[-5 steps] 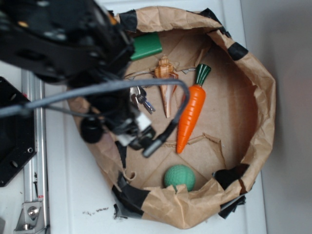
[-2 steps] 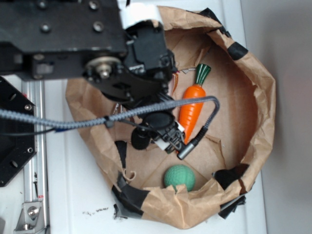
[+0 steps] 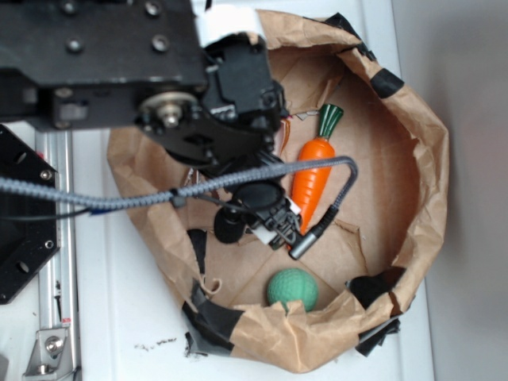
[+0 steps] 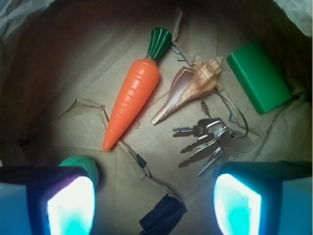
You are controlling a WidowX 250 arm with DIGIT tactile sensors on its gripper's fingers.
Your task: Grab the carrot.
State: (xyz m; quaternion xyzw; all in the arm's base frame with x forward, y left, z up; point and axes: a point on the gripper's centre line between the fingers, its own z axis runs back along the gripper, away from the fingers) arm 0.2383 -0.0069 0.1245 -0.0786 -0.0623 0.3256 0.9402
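The approach step is in hand. The end effector [image 4: 154,203] is held released and empty above the bag floor, with nothing between its pads. The carrot [image 4: 131,103] lies flat on the brown paper, untouched, just beside the shell [image 4: 188,90]. Next, the end effector must be centred over the carrot's body, aligned across it and lowered.

Reaches in from the upper left, black arm [image 3: 119,71] stretched low and wrist pointed down. Gripper [image 4: 154,196] spread wide, jaws well apart, nothing between them, both fingertips [image 4: 71,203] lit pale.
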